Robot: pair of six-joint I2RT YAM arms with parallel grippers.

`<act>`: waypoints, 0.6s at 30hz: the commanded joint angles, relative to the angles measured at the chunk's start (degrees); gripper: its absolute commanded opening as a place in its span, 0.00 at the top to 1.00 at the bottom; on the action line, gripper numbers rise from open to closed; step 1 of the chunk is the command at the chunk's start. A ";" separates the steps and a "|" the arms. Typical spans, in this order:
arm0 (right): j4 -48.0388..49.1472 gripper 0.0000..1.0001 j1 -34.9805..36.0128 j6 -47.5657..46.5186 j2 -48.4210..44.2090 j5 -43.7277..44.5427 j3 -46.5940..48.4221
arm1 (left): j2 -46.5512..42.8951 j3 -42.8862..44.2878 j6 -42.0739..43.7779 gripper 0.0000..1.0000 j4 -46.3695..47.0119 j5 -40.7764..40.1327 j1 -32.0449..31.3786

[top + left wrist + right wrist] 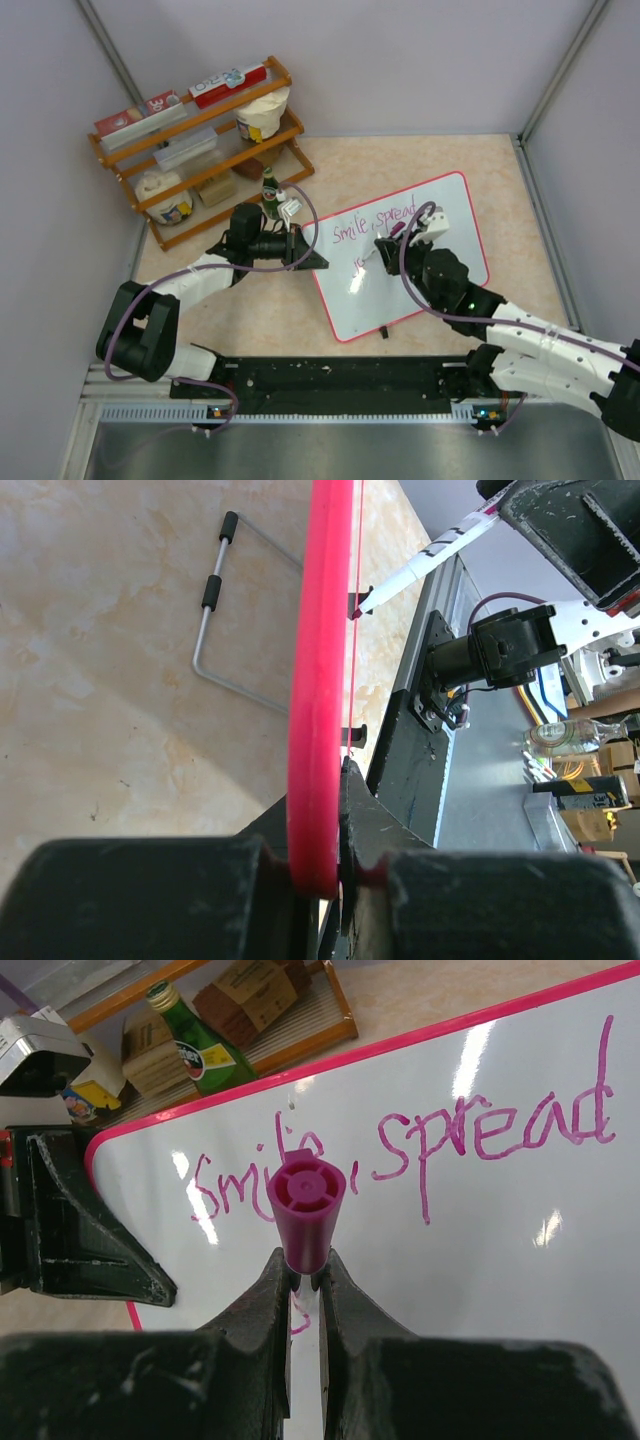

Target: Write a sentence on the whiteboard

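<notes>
Magenta plastic, the butt end of a marker [305,1205], is seen clamped between the closed fingers of the right gripper [305,1272]. In the left wrist view the marker's white barrel is angled down, and its tip appears to touch the writing face. The left gripper [320,870] is shut on the red-pink frame at the left edge of the whiteboard [500,1260], the rim being pinched between its two black pads. The sentence [400,1155] is written in thin pink cursive across the upper part of the board and is read as "Smile, spread"; a few more pink strokes are seen below it, partly hidden by the right fingers. The board is placed mid-table between the two arms, turned at an angle to the table [470,165] edges. A bent wire stand [225,620] is seen on the beige tabletop just behind the board. A green bottle [268,190] and a wooden rack [200,140] of packages are set beyond the board's left corner.
</notes>
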 commanded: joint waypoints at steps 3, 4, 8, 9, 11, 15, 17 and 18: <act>2.62 1.00 -0.24 0.06 1.00 -0.84 3.16 | 2.74 -3.70 15.33 1.00 -7.00 -7.95 -2.78; 2.71 1.00 -0.33 -0.03 1.18 -0.93 3.25 | 2.66 -3.78 15.33 1.00 -7.00 -7.95 -2.79; 2.97 1.00 -0.24 0.23 1.44 -1.72 3.16 | 2.74 -3.70 15.41 1.00 -7.00 -7.87 -2.79; 3.06 1.00 -0.33 0.23 1.35 -1.98 3.16 | 2.83 -3.78 15.41 1.00 -7.00 -7.87 -2.79; 3.15 1.00 -0.24 0.32 1.35 -2.24 2.99 | 2.74 -3.69 15.41 1.00 -7.00 -7.95 -2.79; 2.71 1.00 -0.24 0.67 1.26 -3.04 3.16 | 2.92 -3.61 15.41 1.00 -7.08 -7.87 -2.79; 2.27 1.00 -0.33 0.93 0.74 -3.30 3.16 | 2.83 -3.61 15.41 1.00 -7.08 -7.87 -2.79; 2.27 1.00 -0.33 1.11 0.04 -3.39 2.99 | 2.83 -3.78 15.33 1.00 -7.08 -7.87 -2.79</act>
